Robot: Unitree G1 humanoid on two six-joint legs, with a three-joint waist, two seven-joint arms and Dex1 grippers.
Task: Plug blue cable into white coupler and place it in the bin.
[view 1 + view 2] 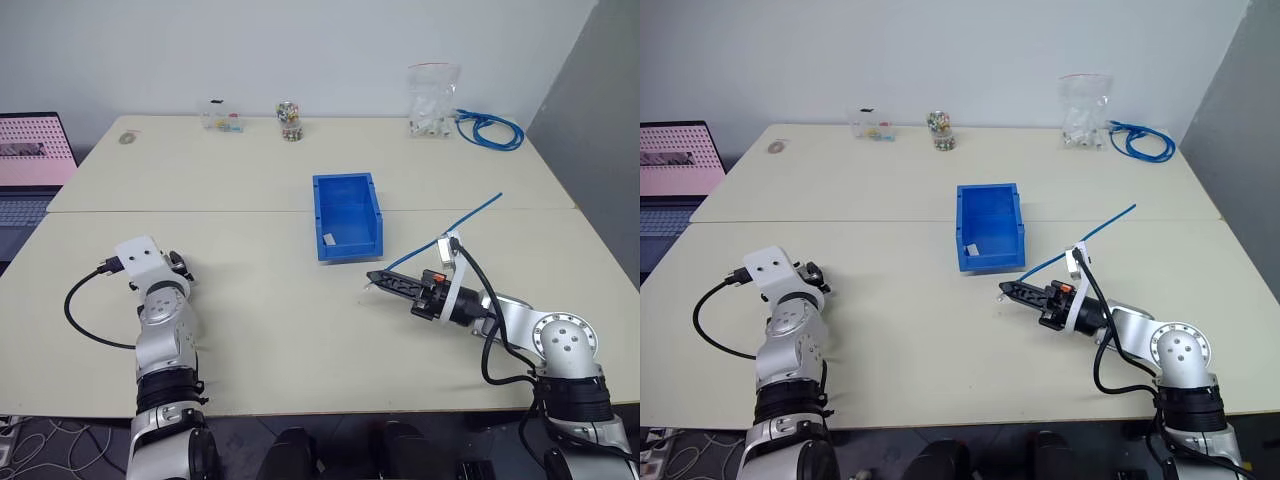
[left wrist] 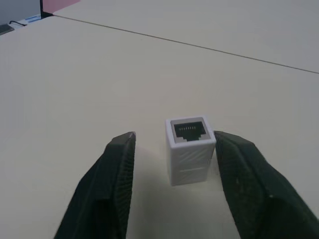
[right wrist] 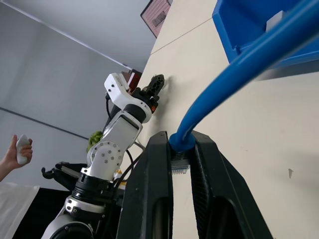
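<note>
Blue cable (image 1: 468, 216), white coupler (image 2: 190, 149), bright blue bin (image 1: 347, 216)

Centre of table (image 1: 270, 320): bare surface between the two arms, open passage.
Middle, just above centre: the bin (image 1: 346, 215) stands alone, free room on both sides.
Far edge, top of frame: small jars (image 1: 290, 121), a clear bag (image 1: 432, 100) and a cable coil (image 1: 490, 130) line it.
Upper left: a laptop (image 1: 30, 165) sits beyond the table edge.

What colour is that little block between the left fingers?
White, with a dark socket face; the white coupler shows best in the left wrist view.
</note>
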